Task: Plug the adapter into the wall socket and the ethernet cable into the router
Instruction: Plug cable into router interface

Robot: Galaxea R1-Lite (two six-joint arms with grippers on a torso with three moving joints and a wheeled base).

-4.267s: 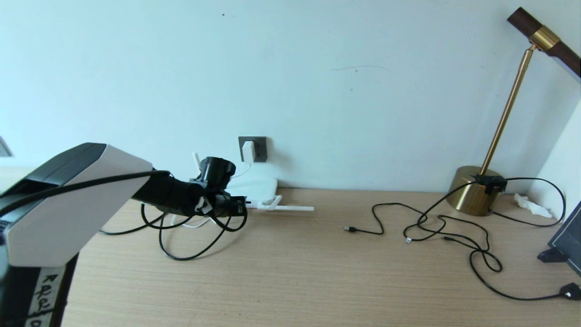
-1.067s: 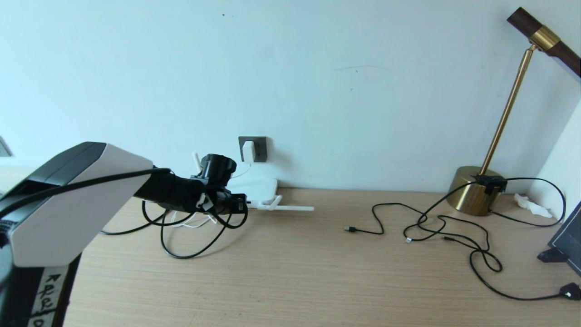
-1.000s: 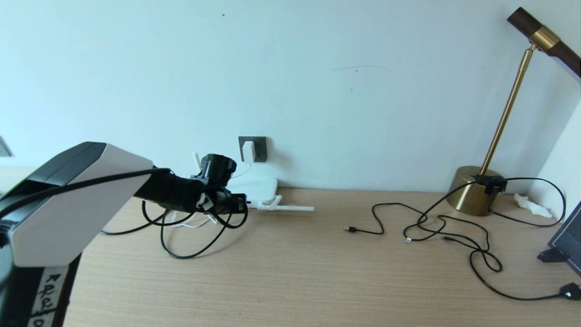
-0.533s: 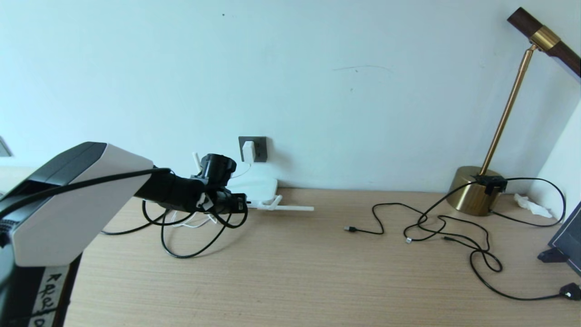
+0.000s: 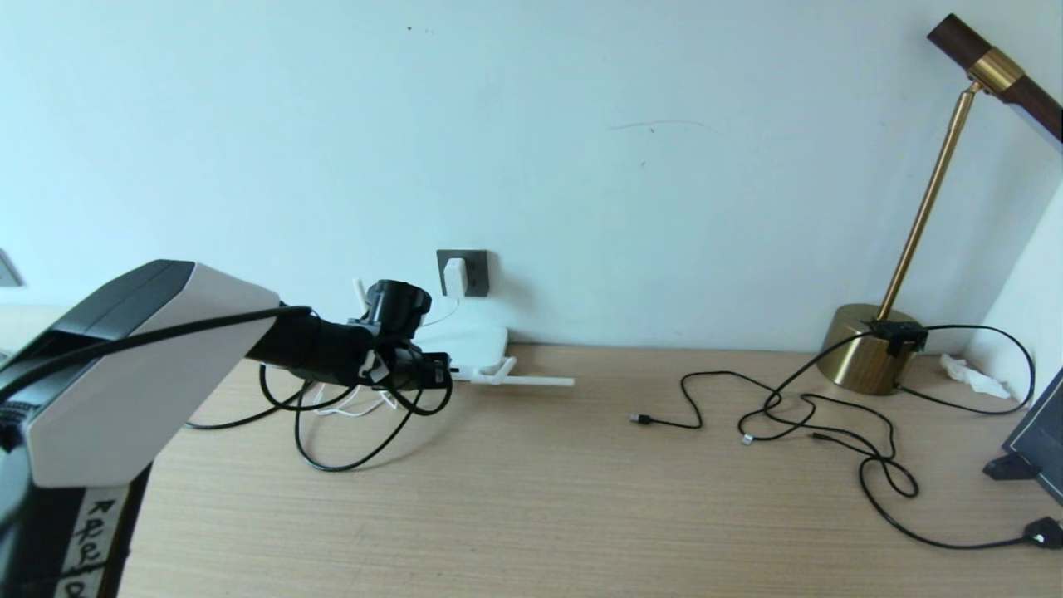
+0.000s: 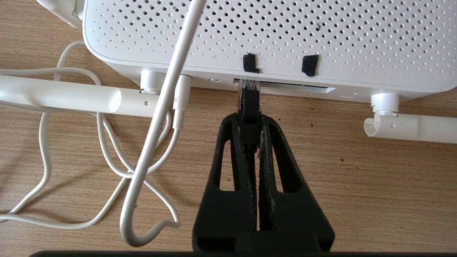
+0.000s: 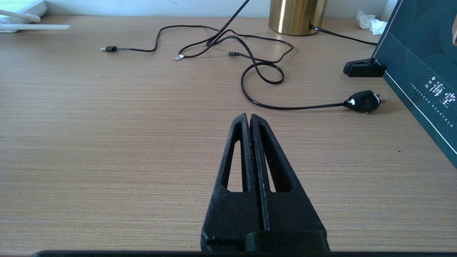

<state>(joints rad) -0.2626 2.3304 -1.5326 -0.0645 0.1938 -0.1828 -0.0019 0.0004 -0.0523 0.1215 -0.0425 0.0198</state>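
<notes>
The left tool [image 6: 250, 119] is out over the far left part of the table [image 5: 531, 490], right up against the front edge of the router [image 6: 271, 39], and it is clamped on the plug of the ethernet cable [image 6: 249, 107]. Its two black fingers [image 6: 234, 142] pinch the dark plug body between them, while the plug's clear tip sits at the mouth of the long port slot in the router's front edge; how far in it goes I cannot tell. From the head view the same tool [image 5: 432, 375] is low by the router [image 5: 469, 342], which lies flat against the wall at the table's far edge, with one white antenna [image 5: 536, 381] stretched out along the table toward the right. The ethernet cable [image 5: 349, 453] hangs in black loops under the arm and trails across the table toward the left edge. Above the router, the adapter [image 5: 454, 276] sits in the wall socket [image 5: 473, 272], and its thin white cord [image 6: 107, 142] lies in loose curls on the table beside the router, plugged into the router's front edge near the left antenna. The right tool [image 7: 249, 119] hovers over bare wood nearer the front of the table, pressed together on nothing. Beyond it, thin black cables [image 7: 250, 53] tangle toward a brass lamp base [image 7: 296, 16] at the far right corner, with a dark box [image 7: 421, 71] by the right edge.
</notes>
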